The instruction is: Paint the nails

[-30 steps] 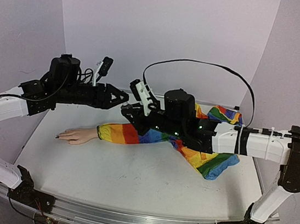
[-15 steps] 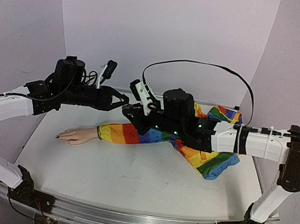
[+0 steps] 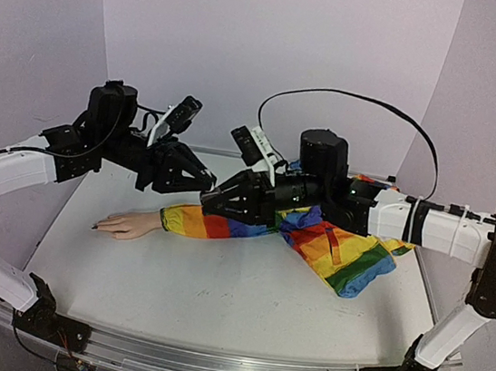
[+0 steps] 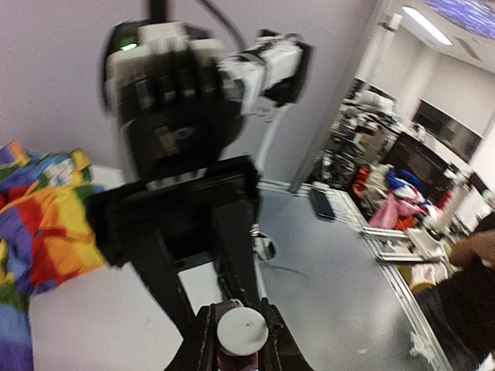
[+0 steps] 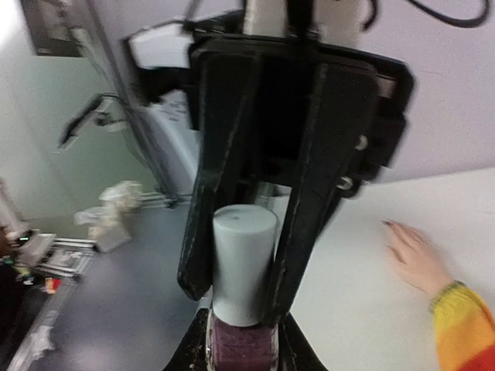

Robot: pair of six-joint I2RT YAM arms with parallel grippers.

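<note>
Nails (image 3: 94, 226) of the mannequin hand (image 3: 129, 223) are laid flat on the worktop (image 3: 213, 309), furthest left, with one tip seen dark. Above and to the right of that hand, the jaws of the left arm (image 3: 98, 143), half open a second ago, have been shut on the grey cap (image 5: 244, 255) of the polish bottle (image 5: 241, 344). Further right of the hand, the jaws of the right arm (image 3: 408, 220) are kept clamped on the bottle's glass. Unscrewing is judged possible now. No brush is out, so painting is not yet begun.

Soft, even light; both wrist views are blurred.
</note>
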